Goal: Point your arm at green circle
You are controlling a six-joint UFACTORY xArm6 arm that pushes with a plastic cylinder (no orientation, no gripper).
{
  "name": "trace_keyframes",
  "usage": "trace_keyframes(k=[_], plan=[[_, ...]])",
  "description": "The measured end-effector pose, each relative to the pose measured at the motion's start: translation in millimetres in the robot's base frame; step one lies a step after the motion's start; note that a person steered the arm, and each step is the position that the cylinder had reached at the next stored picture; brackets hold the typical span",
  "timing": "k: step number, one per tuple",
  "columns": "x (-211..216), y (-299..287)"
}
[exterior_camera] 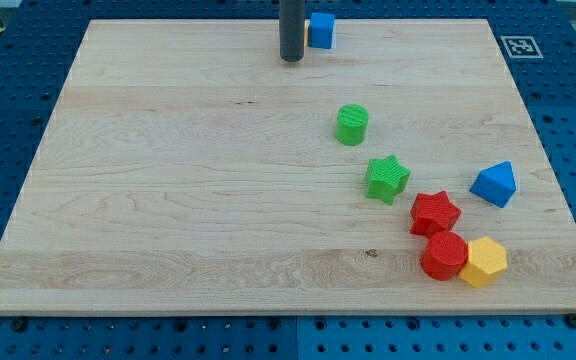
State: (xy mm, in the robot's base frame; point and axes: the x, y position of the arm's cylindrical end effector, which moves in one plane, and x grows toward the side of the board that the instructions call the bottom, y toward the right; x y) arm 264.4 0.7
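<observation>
Hovering beside blue cube (321, 30): my tip (291, 58).

Bright, even overhead light; soft short shadows under blocks; sharp focus, no glare, slight edge distortion.

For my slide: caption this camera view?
My tip near the view's top, beside the blue cube, above the green circle.
</observation>
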Motion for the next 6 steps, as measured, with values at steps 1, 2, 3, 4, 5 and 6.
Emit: trace_keyframes(k=[1,2,3,4,5,6], plan=[[-6,0],[19,-6],[79,-12],[139,-6],[195,18],[193,54]])
